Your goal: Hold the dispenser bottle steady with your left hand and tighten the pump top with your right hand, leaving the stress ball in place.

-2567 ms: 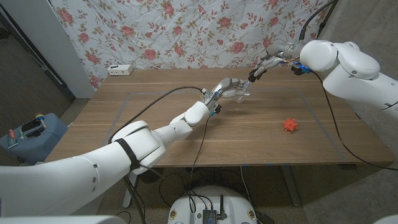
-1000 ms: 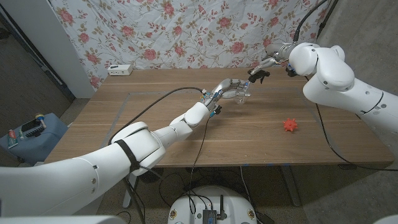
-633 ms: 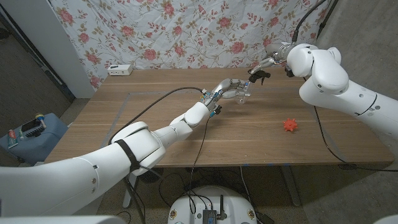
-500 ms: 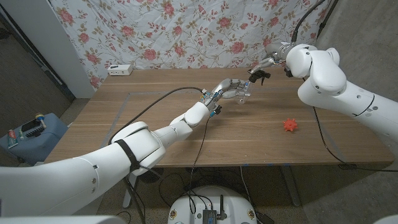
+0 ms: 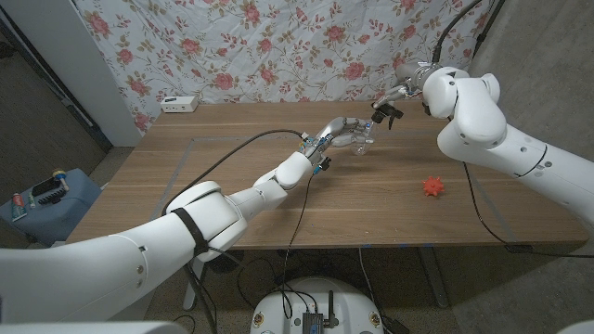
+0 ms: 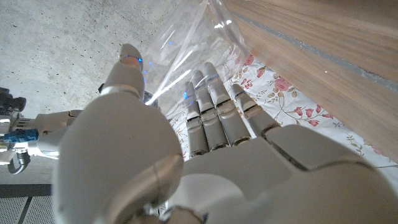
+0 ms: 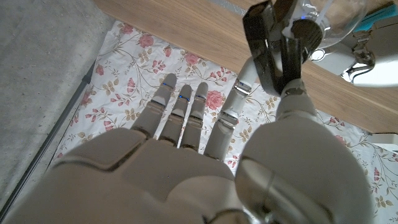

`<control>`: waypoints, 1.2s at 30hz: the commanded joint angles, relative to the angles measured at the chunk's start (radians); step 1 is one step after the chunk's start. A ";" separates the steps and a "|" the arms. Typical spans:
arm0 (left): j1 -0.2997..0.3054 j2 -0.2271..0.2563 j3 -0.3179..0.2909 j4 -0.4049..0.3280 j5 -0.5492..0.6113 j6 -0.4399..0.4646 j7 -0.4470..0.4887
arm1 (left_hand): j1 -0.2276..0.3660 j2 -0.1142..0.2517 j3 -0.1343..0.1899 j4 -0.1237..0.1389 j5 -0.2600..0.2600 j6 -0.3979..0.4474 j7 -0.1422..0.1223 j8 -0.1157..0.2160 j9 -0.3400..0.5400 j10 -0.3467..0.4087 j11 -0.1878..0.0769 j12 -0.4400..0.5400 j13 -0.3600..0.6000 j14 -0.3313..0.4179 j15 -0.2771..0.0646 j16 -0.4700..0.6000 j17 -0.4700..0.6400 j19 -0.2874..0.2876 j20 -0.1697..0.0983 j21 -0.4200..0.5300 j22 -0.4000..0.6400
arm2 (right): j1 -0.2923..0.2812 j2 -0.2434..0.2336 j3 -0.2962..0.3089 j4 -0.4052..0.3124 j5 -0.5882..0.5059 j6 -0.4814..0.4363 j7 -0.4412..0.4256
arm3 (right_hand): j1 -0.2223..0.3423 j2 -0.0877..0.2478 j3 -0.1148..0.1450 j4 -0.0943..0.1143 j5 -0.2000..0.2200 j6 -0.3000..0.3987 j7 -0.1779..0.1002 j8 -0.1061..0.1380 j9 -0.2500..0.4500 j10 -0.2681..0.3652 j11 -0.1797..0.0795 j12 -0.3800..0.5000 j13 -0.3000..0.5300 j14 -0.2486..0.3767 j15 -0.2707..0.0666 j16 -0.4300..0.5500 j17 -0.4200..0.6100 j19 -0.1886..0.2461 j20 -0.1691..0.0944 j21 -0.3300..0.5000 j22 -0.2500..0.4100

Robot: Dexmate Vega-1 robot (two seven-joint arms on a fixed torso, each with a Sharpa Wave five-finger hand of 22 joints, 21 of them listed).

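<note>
1. Left hand (image 5: pixel 342 133) grips clear dispenser bottle (image 5: pixel 362 139) at bench (image 5: pixel 232 176) far centre.
2. Right hand (image 5: pixel 387 104) pinches the pump top (image 7: pixel 272 38); turn in small twists, bottle kept upright.
3. Stress ball (image 5: pixel 432 186) sits near right; keep clear.

- Makeshift robotics lab, not a home.
- Flowered cloth (image 5: pixel 278 46) hung as a backdrop behind the wooden bench (image 5: pixel 232 186), hiding the wall.
- Bare grey concrete wall (image 5: pixel 56 130) to one side.
- Tape outline (image 5: pixel 200 141) marked on the bench top.
- White power strip (image 5: pixel 180 104) at the far edge; black cable (image 5: pixel 241 147) trailing across the wood.
- Blue box with electronics (image 5: pixel 42 199) on the floor.
</note>
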 commanded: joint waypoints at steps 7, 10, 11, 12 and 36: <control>0.008 0.000 0.000 -0.004 0.007 -0.011 0.012 | -0.070 0.087 0.097 0.090 0.006 0.122 -0.055 0.004 0.005 0.016 -0.007 0.003 0.003 0.009 -0.048 0.004 0.000 0.005 -0.092 0.001 0.001 | -0.039 0.066 0.023 0.032 -0.118 0.001 0.034 | 0.003 0.009 0.007 -0.005 0.004 0.077 0.011 0.054 0.022 0.053 -0.006 0.016 0.000 0.047 -0.014 0.013 0.005 0.025 -0.012 0.002 0.001; 0.009 0.000 0.000 -0.005 0.008 -0.013 0.013 | -0.069 0.087 0.098 0.089 0.006 0.121 -0.055 0.003 0.005 0.016 -0.008 0.003 0.003 0.008 -0.051 0.004 0.000 0.005 -0.092 0.001 0.001 | -0.044 0.075 0.028 0.036 -0.134 0.002 0.041 | 0.003 0.010 0.007 -0.005 0.004 0.087 0.012 0.063 0.027 0.062 -0.007 0.018 -0.001 0.055 -0.018 0.015 0.006 0.030 -0.015 0.003 0.001; 0.010 -0.001 -0.001 -0.005 0.007 -0.013 0.012 | -0.069 0.087 0.098 0.089 0.006 0.121 -0.055 0.003 0.005 0.016 -0.008 0.003 0.003 0.008 -0.051 0.004 0.000 0.005 -0.092 0.001 0.001 | -0.046 0.079 0.029 0.038 -0.142 0.000 0.042 | 0.003 0.011 0.007 -0.005 0.004 0.089 0.012 0.065 0.028 0.062 -0.007 0.018 -0.001 0.056 -0.017 0.015 0.006 0.030 -0.016 0.003 0.001; 0.010 -0.001 -0.001 -0.005 0.007 -0.013 0.012 | -0.070 0.086 0.098 0.089 0.006 0.121 -0.056 0.003 0.005 0.017 -0.008 0.003 0.003 0.008 -0.051 0.004 0.000 0.004 -0.091 0.001 0.001 | -0.048 0.081 0.032 0.038 -0.143 0.004 0.042 | 0.003 0.011 0.007 -0.005 0.004 0.094 0.013 0.069 0.030 0.066 -0.009 0.019 -0.002 0.058 -0.018 0.016 0.007 0.032 -0.017 0.004 0.001; 0.005 -0.007 -0.002 0.003 0.000 0.004 0.006 | -0.070 0.089 0.101 0.090 0.005 0.120 -0.054 0.003 0.005 0.017 -0.009 0.003 0.004 0.009 -0.048 0.004 0.000 0.004 -0.091 0.002 0.001 | -0.094 0.143 0.081 0.071 -0.166 0.020 0.011 | 0.044 0.036 0.031 -0.022 0.001 0.191 0.029 0.160 0.068 0.147 -0.034 0.032 -0.010 0.099 -0.041 0.025 0.012 0.046 -0.024 0.000 0.002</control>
